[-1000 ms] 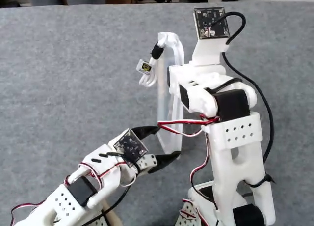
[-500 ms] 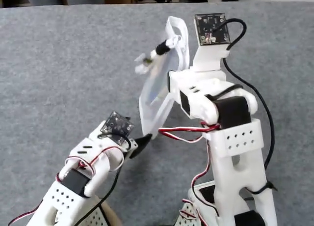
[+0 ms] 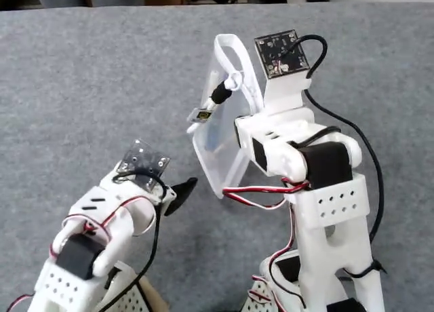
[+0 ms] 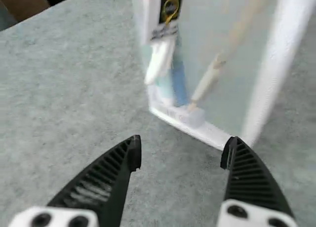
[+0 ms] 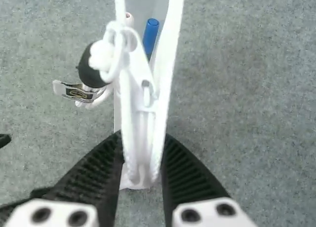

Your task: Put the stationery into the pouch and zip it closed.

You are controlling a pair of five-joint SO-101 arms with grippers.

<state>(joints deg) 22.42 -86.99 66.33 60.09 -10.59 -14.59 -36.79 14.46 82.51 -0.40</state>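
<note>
A clear pouch (image 3: pixel 218 149) with white zipper edges hangs tilted above the grey table, one corner pointing down. My right gripper (image 5: pixel 140 160) is shut on its white rim (image 5: pixel 169 64). Through the clear wall I see a blue pen (image 4: pixel 177 84) and a pale pencil (image 4: pixel 210 79); the pen's end (image 5: pixel 150 29) shows between the rims. A zipper pull (image 5: pixel 94 69) with a black bead, white cord and small tag (image 3: pixel 200 115) dangles at the side. My left gripper (image 4: pixel 180 150) is open, low over the table and a little short of the pouch's lower corner; one black finger (image 3: pixel 182 192) points at it.
The grey felt table (image 3: pixel 88 88) spreads wide to the left and behind the pouch. Its far edge (image 3: pixel 135 7) runs along the back, with dark furniture beyond. The right arm's white body (image 3: pixel 325 190) stands tall close to the pouch.
My left gripper, which straddled the pouch's lower corner, has drawn back to the left and is apart from it. The right arm has tilted the pouch.
</note>
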